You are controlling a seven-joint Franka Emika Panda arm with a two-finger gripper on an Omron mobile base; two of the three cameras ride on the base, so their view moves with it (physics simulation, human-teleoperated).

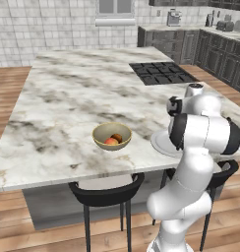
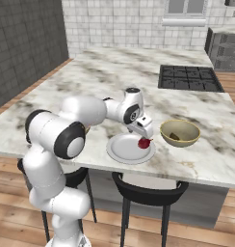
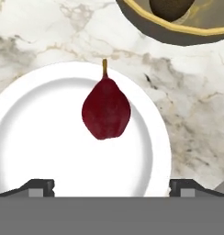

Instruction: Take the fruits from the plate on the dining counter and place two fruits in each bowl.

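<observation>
Fruit (image 3: 106,110) on plate (image 3: 31,137); hand (image 3: 111,187) open above.

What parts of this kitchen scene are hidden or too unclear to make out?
- Left base view: the robot's arm covers most of the plate.
- Hand view: the top edge cuts off the bowl and its dark fruit.
- Right base view: the red pear is too small for detail.

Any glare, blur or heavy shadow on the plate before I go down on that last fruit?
Hand view: the dark red pear is sharp on the white plate, lit evenly, no glare, only faint shading inside the rim. Right base view: soft and coarse; the pear is a small red blob under the gripper. Left base view: the arm hides most of the plate.
</observation>
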